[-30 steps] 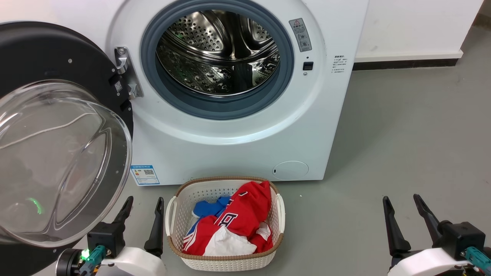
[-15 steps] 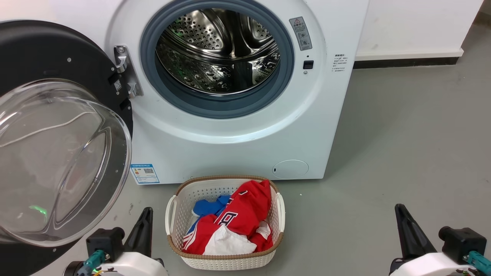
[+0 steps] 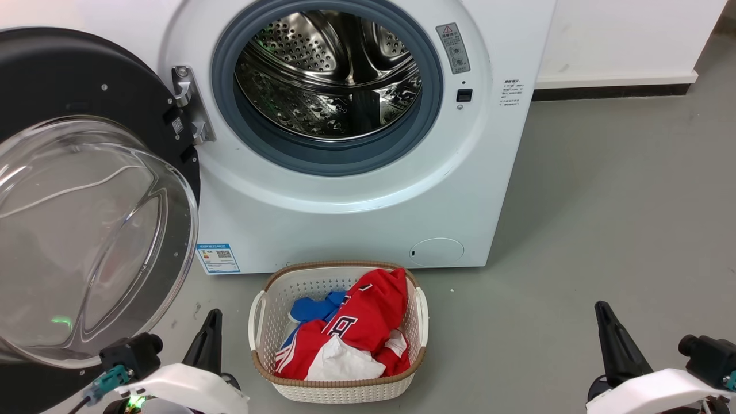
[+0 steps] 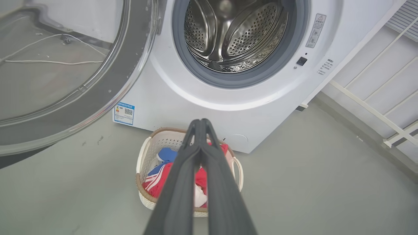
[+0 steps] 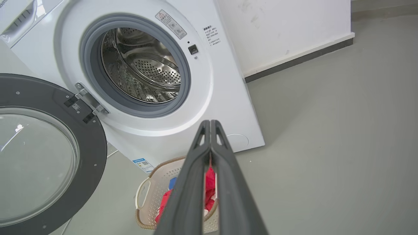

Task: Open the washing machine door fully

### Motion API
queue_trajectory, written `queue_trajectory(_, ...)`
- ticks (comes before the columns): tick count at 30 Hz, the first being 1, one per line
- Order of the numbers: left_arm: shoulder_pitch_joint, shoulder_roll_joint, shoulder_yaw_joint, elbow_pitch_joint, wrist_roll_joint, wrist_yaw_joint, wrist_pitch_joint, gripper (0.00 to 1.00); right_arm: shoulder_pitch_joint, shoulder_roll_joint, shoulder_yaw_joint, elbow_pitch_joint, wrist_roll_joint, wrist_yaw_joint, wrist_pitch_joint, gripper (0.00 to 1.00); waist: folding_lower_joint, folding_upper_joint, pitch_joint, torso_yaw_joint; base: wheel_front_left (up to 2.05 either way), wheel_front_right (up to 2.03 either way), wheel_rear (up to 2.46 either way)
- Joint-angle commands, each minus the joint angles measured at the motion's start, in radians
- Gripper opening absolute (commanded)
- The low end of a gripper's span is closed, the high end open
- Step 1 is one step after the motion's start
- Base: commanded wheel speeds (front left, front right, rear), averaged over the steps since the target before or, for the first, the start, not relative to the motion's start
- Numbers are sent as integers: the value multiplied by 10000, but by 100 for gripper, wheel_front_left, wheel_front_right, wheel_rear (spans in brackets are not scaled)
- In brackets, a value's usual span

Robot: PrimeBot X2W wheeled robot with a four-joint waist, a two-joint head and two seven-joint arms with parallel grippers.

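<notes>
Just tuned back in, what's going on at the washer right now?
The washing machine door stands swung wide open to the robot's left, and the steel drum looks empty. Nothing is gripping the door: the left end effector and right end effector are both shut, empty and held low, one to each side of the laundry basket of red, blue and white clothes.

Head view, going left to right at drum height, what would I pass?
washing machine door → metal hinge → steel drum → black latch socket → small printed label
</notes>
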Motion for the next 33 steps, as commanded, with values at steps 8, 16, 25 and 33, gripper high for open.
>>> queue_trajectory(8,-463,-229,536,92,-1370,-374,260,0,-530,-77,-85,140,1736,2,175,0,0,0,35,33,0,0,0)
queue_trajectory(16,-552,-431,823,213,-2219,-597,438,0,-681,-86,-131,308,2805,1,298,0,0,0,62,58,0,0,0)
queue_trajectory(25,-651,-674,1173,326,-3227,-865,656,0,-862,-92,-192,505,4078,1,444,0,-1,0,98,90,0,0,0)
queue_trajectory(33,-721,-877,1461,428,-4042,-1089,837,0,-1002,-94,-243,670,5113,1,573,0,-1,0,129,118,0,0,0)
